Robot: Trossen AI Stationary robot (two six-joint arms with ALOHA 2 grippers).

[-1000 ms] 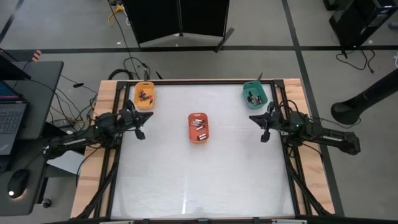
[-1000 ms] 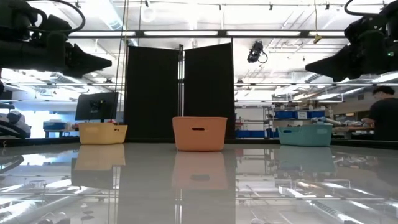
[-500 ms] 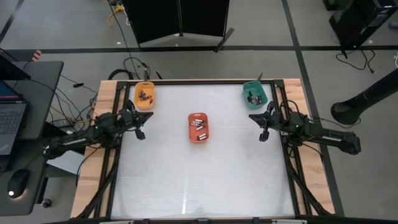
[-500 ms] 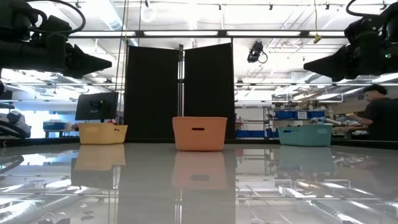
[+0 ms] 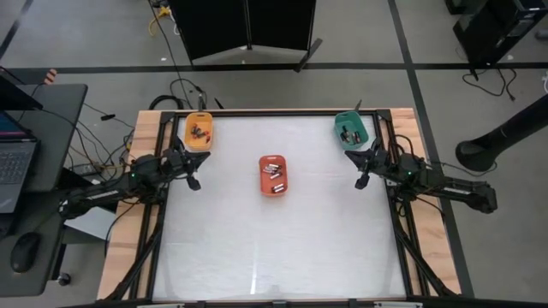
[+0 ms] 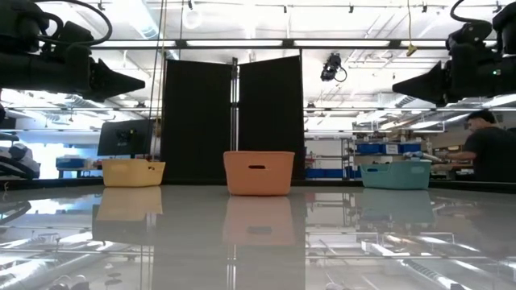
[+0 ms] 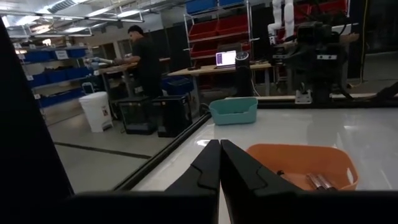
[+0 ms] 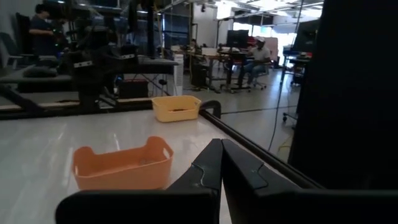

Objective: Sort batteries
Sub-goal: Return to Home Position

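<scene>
Hugging table (image 5: 274,248) edges: left tool (image 5: 195,184), right tool (image 5: 360,182).

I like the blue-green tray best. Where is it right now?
In the high view the teal tray sits at the table's far right corner, just beyond the right gripper; the orange tray is to its left, mid-table.

The left arm (image 5: 103,195) lies folded along the table's (image 5: 274,248) left edge, the right arm (image 5: 454,186) along its right edge. The left gripper (image 5: 195,178) and right gripper (image 5: 360,174) hang raised above the table, pointing inward, each with its fingers (image 7: 202,171) pressed together.
</scene>
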